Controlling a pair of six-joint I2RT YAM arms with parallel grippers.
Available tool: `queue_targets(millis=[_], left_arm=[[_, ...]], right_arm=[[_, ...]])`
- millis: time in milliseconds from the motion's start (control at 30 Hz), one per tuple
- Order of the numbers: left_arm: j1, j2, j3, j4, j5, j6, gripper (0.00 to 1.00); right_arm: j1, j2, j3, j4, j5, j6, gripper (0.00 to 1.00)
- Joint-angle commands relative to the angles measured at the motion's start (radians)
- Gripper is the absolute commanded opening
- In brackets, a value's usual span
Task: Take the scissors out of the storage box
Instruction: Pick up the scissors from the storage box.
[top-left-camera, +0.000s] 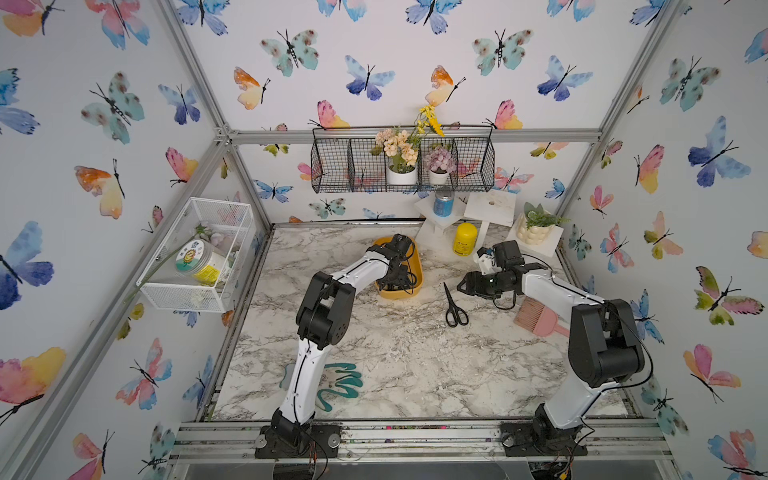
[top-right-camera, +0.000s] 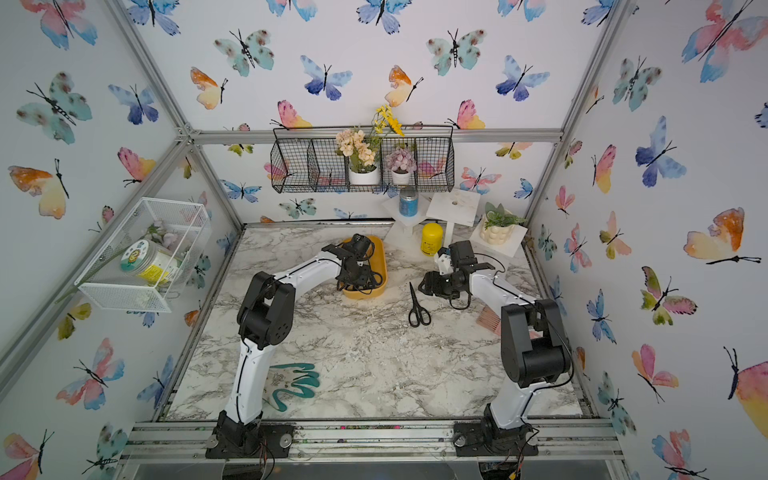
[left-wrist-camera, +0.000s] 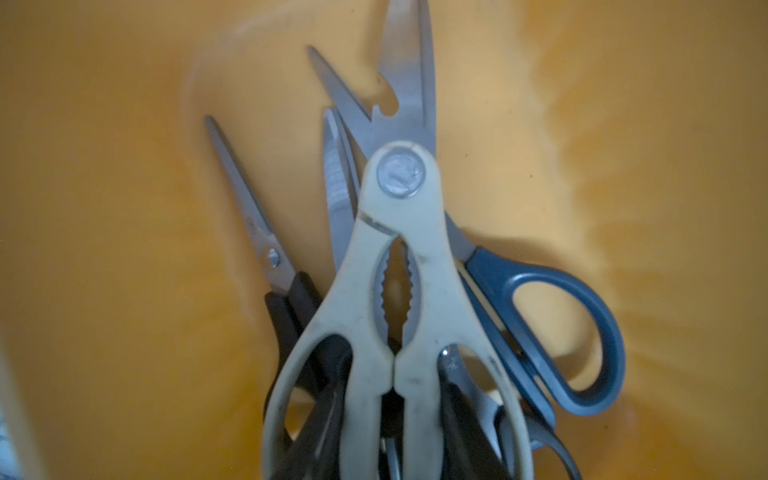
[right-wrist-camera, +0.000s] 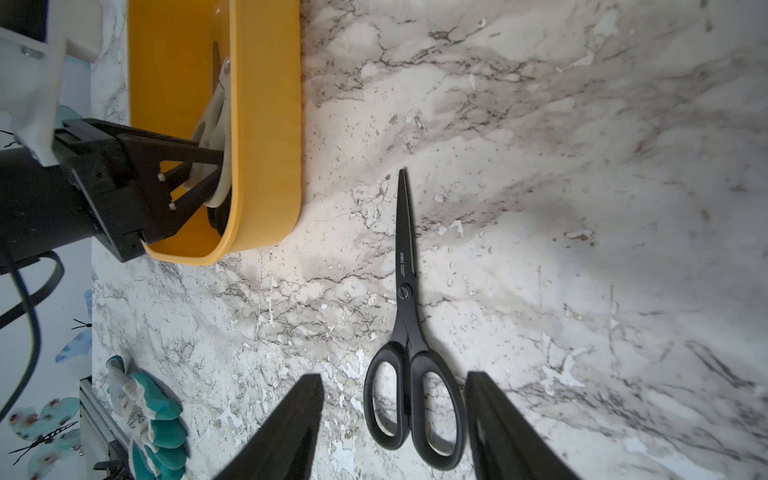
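Reaching into the yellow storage box (right-wrist-camera: 266, 124), the left gripper (right-wrist-camera: 218, 168) sets its narrowed jaws on either side of the two inner handle bars of the cream-handled shears (left-wrist-camera: 399, 257) (whether they actually pinch them cannot be told). Those shears lie on top of the other scissors (left-wrist-camera: 286, 299) piled in the box. The right gripper (right-wrist-camera: 392, 376) hovers, jaws wide and empty, near one black pair (right-wrist-camera: 405, 266) lying flat on the marble table (right-wrist-camera: 582, 166) outside the box.
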Motion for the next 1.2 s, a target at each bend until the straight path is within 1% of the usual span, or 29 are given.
queue_targets(millis=[0,67,233,433,600,767,867,933,1067,1167], left_arm=[[-0.002,0.053,-0.025,-0.076,0.007,-0.019,0.21],[-0.001,0.023,-0.028,-0.055,0.008,-0.029,0.18],[0.005,-0.076,-0.041,0.016,0.020,-0.049,0.15],[0.004,-0.204,-0.090,0.087,0.086,-0.059,0.14],[0.003,-0.329,-0.205,0.180,0.208,-0.059,0.14],[0.000,-0.440,-0.356,0.314,0.328,-0.086,0.14],[-0.005,-0.489,-0.426,0.387,0.380,-0.112,0.14],[-0.015,-0.503,-0.441,0.404,0.391,-0.120,0.14],[-0.050,-0.524,-0.457,0.424,0.373,-0.124,0.14],[-0.063,-0.528,-0.461,0.433,0.363,-0.144,0.14]], right_arm=[[0.001,0.008,0.027,-0.001,-0.029,0.009,0.60],[0.003,0.005,0.028,0.001,-0.034,0.011,0.60],[0.016,0.001,0.044,0.008,-0.050,0.011,0.59],[0.064,-0.003,0.098,0.041,-0.082,0.044,0.59],[0.094,-0.015,0.121,0.161,-0.141,0.136,0.60],[0.136,-0.014,0.133,0.314,-0.161,0.249,0.60],[0.170,0.007,0.149,0.373,-0.163,0.296,0.60],[0.193,0.023,0.164,0.399,-0.158,0.322,0.60],[0.228,0.059,0.180,0.453,-0.156,0.385,0.60],[0.242,0.086,0.204,0.433,-0.140,0.403,0.60]])
